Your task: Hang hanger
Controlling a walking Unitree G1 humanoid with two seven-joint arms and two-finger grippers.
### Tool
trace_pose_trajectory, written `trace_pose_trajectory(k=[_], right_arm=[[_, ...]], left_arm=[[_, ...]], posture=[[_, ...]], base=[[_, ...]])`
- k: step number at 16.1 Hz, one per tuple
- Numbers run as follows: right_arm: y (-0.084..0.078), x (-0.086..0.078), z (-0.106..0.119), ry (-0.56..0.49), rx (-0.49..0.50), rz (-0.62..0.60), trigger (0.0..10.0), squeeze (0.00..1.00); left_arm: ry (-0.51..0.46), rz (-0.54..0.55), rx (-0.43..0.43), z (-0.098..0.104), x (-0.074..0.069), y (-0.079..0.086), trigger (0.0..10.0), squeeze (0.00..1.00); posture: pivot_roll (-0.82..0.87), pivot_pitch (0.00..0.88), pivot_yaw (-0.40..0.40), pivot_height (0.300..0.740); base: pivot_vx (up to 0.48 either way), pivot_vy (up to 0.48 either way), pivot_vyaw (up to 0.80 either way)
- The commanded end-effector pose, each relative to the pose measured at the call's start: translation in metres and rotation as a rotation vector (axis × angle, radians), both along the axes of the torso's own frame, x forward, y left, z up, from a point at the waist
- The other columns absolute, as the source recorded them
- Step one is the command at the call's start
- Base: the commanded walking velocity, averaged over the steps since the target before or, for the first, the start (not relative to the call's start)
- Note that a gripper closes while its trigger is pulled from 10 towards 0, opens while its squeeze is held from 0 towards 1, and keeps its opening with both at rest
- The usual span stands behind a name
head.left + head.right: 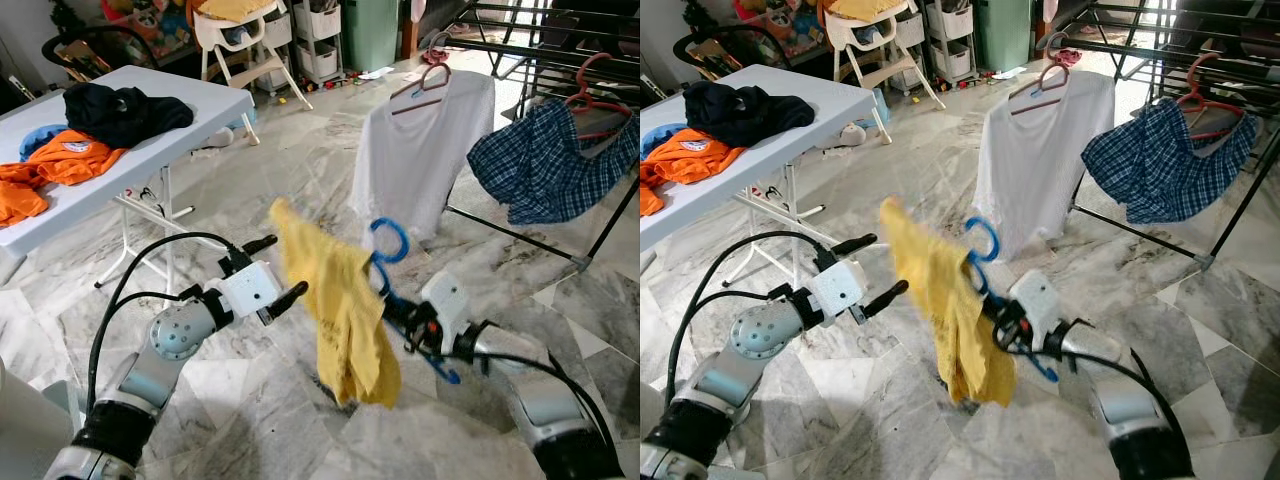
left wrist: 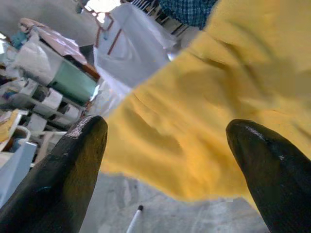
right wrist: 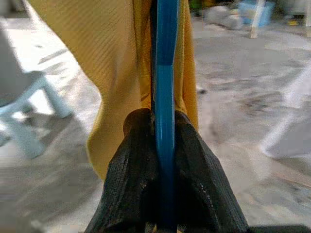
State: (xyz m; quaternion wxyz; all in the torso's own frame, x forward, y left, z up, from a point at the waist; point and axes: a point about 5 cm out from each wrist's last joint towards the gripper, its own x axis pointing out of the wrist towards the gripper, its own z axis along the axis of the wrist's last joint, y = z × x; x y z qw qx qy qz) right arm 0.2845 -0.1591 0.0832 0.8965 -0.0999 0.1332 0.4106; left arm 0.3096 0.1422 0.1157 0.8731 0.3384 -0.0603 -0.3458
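Right end effector [image 1: 405,322] is pinching my blue hanger [image 1: 392,262], yellow shirt [image 1: 340,310] draped; left end effector [image 1: 270,272] is hovering spread. Next I'm taking hold of the shirt with the left one.

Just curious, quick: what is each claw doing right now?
Left gripper: open, beside the yellow shirt.
Right gripper: shut on the blue hanger.

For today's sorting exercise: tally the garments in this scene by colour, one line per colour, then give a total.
Yellow: 1, the yellow garment on the blue hanger, held by the right gripper
White: 1, the white shirt
Blue checked: 1, the checked garment
Orange: 1 heap, the orange clothes
Dark: 1, the dark garment
Blue: 1, the blue garment on the table
Total: 6
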Motion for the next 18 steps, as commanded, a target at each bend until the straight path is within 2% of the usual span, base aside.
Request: trace_pose_trajectory(k=[1, 4, 6, 7, 9, 11, 14, 15, 16, 17, 18], right_arm=[[0.016, -0.001, 0.016, -0.044, 0.056, 0.091, 10.0, 0.00], [0.022, -0.006, 0.022, -0.043, 0.070, 0.131, 10.0, 0.00], [0.023, -0.006, 0.026, -0.044, 0.074, 0.132, 10.0, 0.00], [0.022, -0.006, 0.026, -0.044, 0.069, 0.124, 10.0, 0.00], [0.022, -0.006, 0.026, -0.043, 0.068, 0.123, 10.0, 0.00], [0.024, -0.007, 0.026, -0.038, 0.068, 0.120, 10.0, 0.00], [0.025, -0.007, 0.026, -0.035, 0.064, 0.120, 10.0, 0.00], [0.026, -0.006, 0.027, -0.036, 0.065, 0.120, 10.0, 0.00], [0.026, -0.006, 0.027, -0.036, 0.066, 0.119, 10.0, 0.00], [0.024, -0.006, 0.025, -0.032, 0.061, 0.114, 10.0, 0.00], [0.023, -0.006, 0.024, -0.029, 0.057, 0.110, 10.0, 0.00]], left_arm=[[0.004, 0.039, 0.030, -0.005, 0.003, 0.004, 10.0, 1.00], [0.044, 0.121, 0.001, -0.015, 0.007, 0.003, 10.0, 1.00], [0.098, 0.177, -0.060, -0.020, 0.009, -0.001, 10.0, 1.00], [0.131, 0.194, -0.113, -0.021, 0.008, -0.004, 10.0, 0.70], [0.193, 0.222, -0.214, -0.024, 0.007, -0.010, 10.0, 0.00], [0.242, 0.241, -0.324, -0.021, 0.008, -0.019, 10.0, 0.00], [0.291, 0.224, -0.373, -0.022, 0.005, -0.026, 10.0, 0.00], [0.346, 0.201, -0.428, -0.023, 0.002, -0.032, 3.0, 0.00], [0.367, 0.193, -0.453, -0.021, 0.001, -0.033, 1.9, 0.00], [0.345, 0.188, -0.457, -0.015, 0.000, -0.032, 5.7, 0.00], [0.318, 0.215, -0.458, -0.011, 0.002, -0.027, 10.0, 0.00]], posture=[[-0.10, 0.009, 0.155, 0.740], [-0.11, 0.010, 0.160, 0.740], [-0.11, 0.013, 0.160, 0.740], [-0.11, 0.014, 0.161, 0.740], [-0.11, 0.016, 0.162, 0.740], [-0.11, 0.018, 0.163, 0.740], [-0.11, 0.019, 0.165, 0.740], [-0.11, 0.018, 0.167, 0.740], [-0.11, 0.020, 0.168, 0.740], [-0.11, 0.021, 0.167, 0.740], [-0.11, 0.020, 0.167, 0.740]], base=[[0.000, 0.000, 0.00], [0.000, 0.000, 0.00], [0.000, 0.000, 0.00], [0.000, 0.000, 0.00], [0.000, 0.000, 0.00], [0.000, 0.000, 0.00], [0.000, 0.000, 0.00], [0.000, 0.000, 0.00], [0.000, 0.000, 0.00], [0.000, 0.000, 0.00], [0.000, 0.000, 0.00]])
